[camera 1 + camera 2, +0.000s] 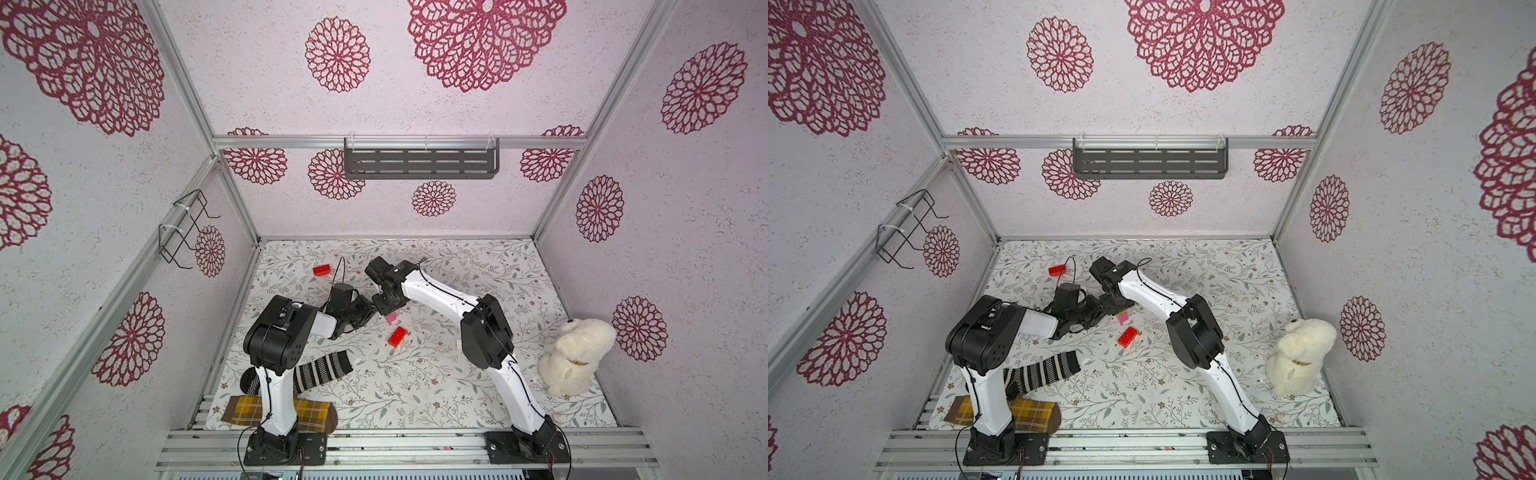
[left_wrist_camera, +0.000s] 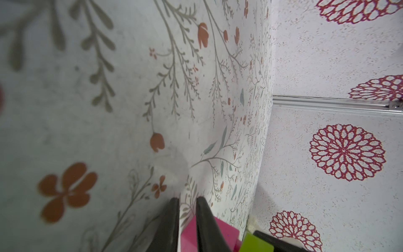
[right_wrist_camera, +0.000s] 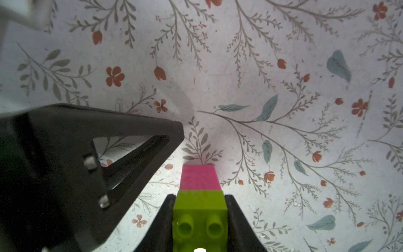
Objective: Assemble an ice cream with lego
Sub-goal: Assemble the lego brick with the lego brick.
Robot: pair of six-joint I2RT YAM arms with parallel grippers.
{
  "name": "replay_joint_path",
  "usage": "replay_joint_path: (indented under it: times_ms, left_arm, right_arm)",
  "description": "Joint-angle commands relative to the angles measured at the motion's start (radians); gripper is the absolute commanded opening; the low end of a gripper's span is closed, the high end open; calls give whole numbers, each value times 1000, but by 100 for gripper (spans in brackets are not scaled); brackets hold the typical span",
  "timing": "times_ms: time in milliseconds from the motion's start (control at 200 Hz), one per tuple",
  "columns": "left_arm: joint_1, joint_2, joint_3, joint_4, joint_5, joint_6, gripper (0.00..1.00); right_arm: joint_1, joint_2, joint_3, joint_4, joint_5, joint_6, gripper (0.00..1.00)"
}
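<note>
My right gripper (image 3: 200, 196) is shut on a lime-green brick (image 3: 199, 209), studs toward the camera, with a pink brick (image 3: 199, 176) joined to its far end, held just over the floral table. In a top view this small stack (image 1: 1123, 318) sits mid-table under the right wrist. My left gripper (image 2: 187, 199) lies close beside it, jaws a narrow gap apart with tablecloth and part of the pink brick showing between them. One of its fingers (image 3: 130, 131) stops short of the pink brick. Two red bricks lie loose: one far left (image 1: 322, 270), one nearer (image 1: 397, 336). A small white brick shows beside my right arm's elbow.
A striped sock (image 1: 322, 370) and a yellow plaid sock (image 1: 245, 409) lie by the left arm's base. A white plush toy (image 1: 575, 357) sits at the right edge. A grey shelf (image 1: 419, 162) hangs on the back wall, a wire rack (image 1: 183, 232) on the left wall.
</note>
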Motion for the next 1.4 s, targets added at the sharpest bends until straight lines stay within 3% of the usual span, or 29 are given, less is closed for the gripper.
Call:
replay_joint_path:
  times_ms: [0, 705, 871, 1116, 1396]
  left_arm:
    - [-7, 16, 0, 34, 5, 1, 19]
    - [-21, 24, 2, 37, -4, -4, 18]
    - [-21, 23, 2, 38, -4, -4, 18]
    - [-21, 23, 4, 35, -5, -4, 18]
    - [-21, 18, 7, 25, -6, 7, 19]
  right_arm:
    - [7, -50, -15, 3, -4, 7, 0]
    - [5, -96, -243, 78, -37, 45, 0]
    - [1, -107, -319, 120, -49, 54, 20]
    - [-10, -102, -349, 147, -57, 56, 26]
    - [-20, -123, -373, 179, -63, 56, 46]
